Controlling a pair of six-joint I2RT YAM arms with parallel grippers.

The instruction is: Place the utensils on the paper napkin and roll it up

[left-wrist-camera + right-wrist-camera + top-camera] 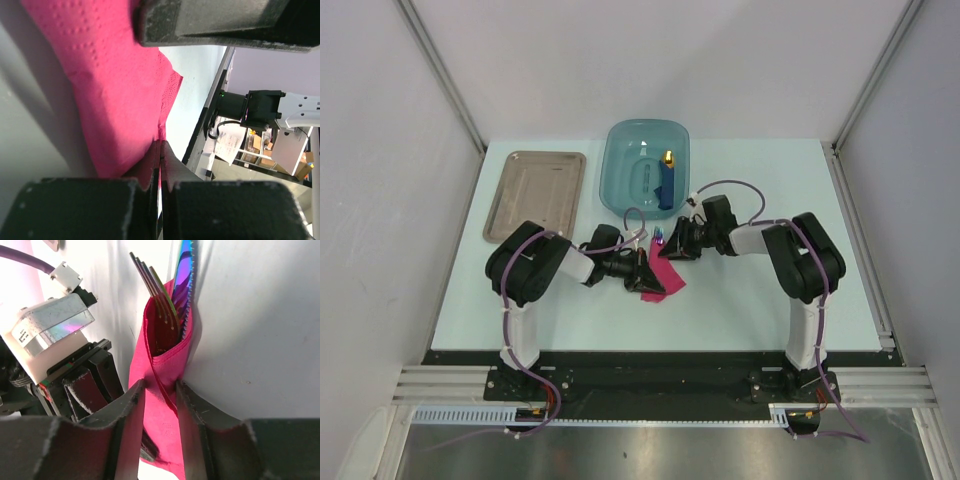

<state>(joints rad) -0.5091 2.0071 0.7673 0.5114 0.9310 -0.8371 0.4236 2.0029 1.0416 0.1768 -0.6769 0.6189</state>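
- The utensils [165, 305] are already sitting inside the paper napkin [162, 365], which is wrapping them in a loose sleeve on the table [760, 290] between the arms.
- The right gripper [160, 390] is straddling that sleeve with narrow jaws, seemingly touching both sides.
- The left gripper [160, 150] is pinching the napkin's edge, jaws fully closed.
- Rolling is looking unfinished: a flat flap is trailing.
- The handles are hiding inside the paper, so the piece count is unclear.

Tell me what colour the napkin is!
The napkin is bright pink, with tiny pressed-in dots. The left wrist view shows it best.
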